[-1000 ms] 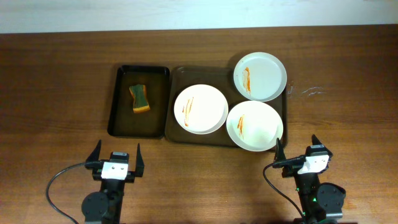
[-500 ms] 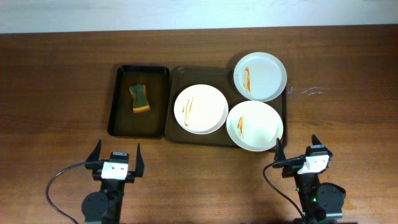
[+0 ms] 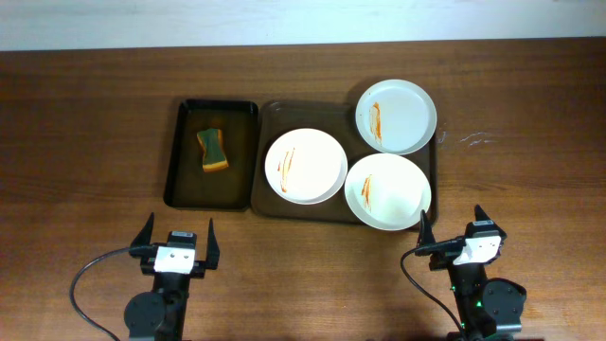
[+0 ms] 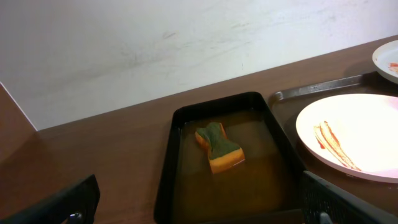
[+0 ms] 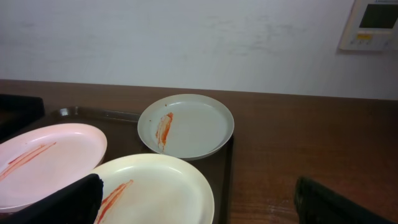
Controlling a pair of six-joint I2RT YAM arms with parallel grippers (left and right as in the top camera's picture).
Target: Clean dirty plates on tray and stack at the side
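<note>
Three white plates with orange-red smears lie on a dark tray (image 3: 271, 201): one at the left (image 3: 305, 166), one at the front right (image 3: 387, 191), one at the back right (image 3: 396, 116). A green and orange sponge (image 3: 213, 150) lies in a black tub (image 3: 181, 156) left of the tray. My left gripper (image 3: 176, 239) is open and empty, in front of the tub. My right gripper (image 3: 454, 226) is open and empty, just in front and to the right of the front right plate. The left wrist view shows the sponge (image 4: 219, 147); the right wrist view shows the front right plate (image 5: 155, 190).
The brown table stretches to both sides of the tray. A white wall runs along the back edge, with a small control panel (image 5: 375, 23) at the upper right in the right wrist view.
</note>
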